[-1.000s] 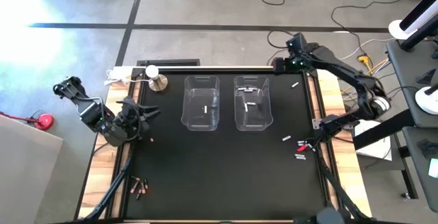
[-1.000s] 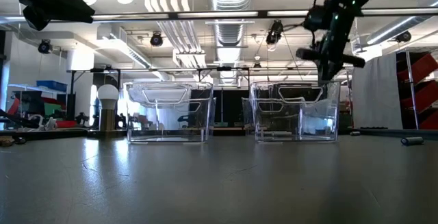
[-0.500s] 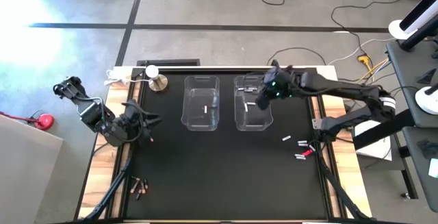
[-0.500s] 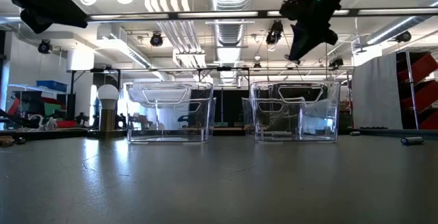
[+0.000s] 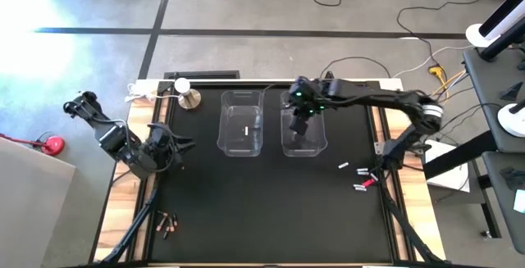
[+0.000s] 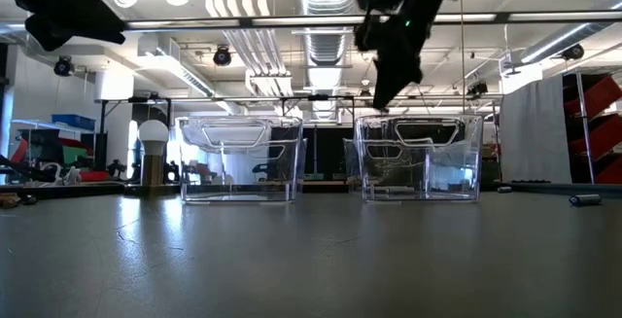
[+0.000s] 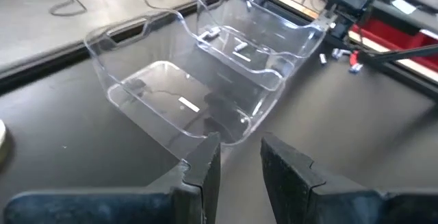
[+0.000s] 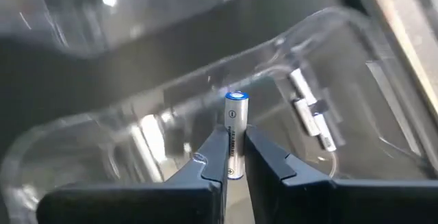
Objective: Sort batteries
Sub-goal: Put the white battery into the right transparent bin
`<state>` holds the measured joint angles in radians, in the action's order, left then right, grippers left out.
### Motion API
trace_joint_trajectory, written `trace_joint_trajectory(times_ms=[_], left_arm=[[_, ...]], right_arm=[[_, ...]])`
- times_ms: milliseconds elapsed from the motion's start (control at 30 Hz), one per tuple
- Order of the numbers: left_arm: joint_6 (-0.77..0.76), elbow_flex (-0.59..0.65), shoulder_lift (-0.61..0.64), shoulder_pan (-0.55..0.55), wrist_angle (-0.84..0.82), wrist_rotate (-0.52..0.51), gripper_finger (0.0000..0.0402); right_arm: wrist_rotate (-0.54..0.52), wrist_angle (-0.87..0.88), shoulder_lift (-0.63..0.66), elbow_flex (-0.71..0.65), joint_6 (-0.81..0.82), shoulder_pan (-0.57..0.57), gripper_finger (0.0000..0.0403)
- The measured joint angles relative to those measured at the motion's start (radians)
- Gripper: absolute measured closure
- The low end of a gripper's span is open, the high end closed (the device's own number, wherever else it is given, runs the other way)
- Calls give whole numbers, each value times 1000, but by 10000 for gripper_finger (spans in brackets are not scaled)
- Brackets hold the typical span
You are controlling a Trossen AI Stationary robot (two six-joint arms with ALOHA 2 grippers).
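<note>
Right wrist view: right gripper [image 8: 233, 157] pinches white battery [image 8: 235, 133] over right bin [image 5: 303, 123]; left gripper [image 7: 239, 157] narrow, idle at frame left.

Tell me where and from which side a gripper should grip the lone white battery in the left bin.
Grip the battery across its middle, coming straight down through the left bin's open top. It lies flat on the bin floor, alone and away from the walls, so the fingers can straddle its thin body. The clear walls block any side approach. The left gripper sits nearest.

White battery [image 8: 235, 135], blue tip; clear bins [image 5: 241, 122]; black table [image 5: 262, 202].
</note>
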<state>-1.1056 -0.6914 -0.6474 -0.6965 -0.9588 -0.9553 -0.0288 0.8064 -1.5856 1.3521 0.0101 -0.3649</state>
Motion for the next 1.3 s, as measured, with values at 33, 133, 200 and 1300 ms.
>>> trace_joint_trajectory(times_ms=[33,133,200,1300], left_arm=[[-1,0,-13,0,0,-5,315],[-10,0,-47,0,0,-9,315],[-43,0,-65,0,1,14,315],[243,-198,-162,-1,66,163,315]], right_arm=[[16,23,-32,13,-43,-8,376],[55,100,-117,39,-163,-27,376],[63,136,-161,41,-227,-33,376],[61,294,-187,231,159,-48,260]])
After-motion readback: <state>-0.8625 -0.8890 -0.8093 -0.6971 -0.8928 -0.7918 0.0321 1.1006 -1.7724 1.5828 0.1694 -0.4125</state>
